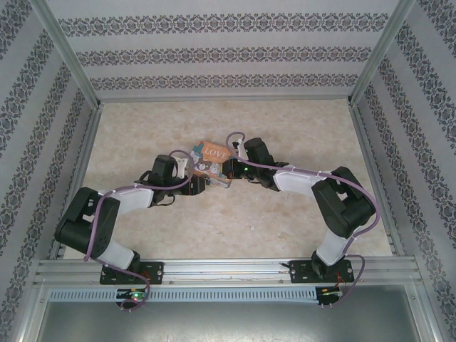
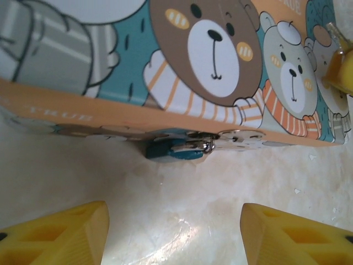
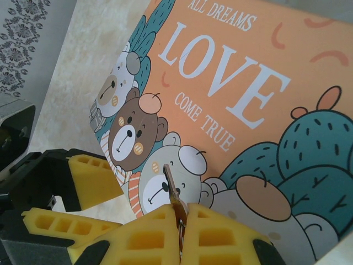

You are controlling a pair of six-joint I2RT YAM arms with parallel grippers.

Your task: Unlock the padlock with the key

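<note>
A: What does the robot look like?
B: Left arm (image 1: 100, 221) and right arm (image 1: 335, 206): black joints, white shells, a lilac cable (image 1: 128, 189) along each.
A: And the fingers (image 2: 55, 234)?
B: Yellow blocks with square hollows, on black mounts.

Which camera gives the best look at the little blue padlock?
The left wrist view: the padlock sits close up at the box's lower edge. From above it is too small to make out. The right wrist camera faces the box lid and the key.
</note>
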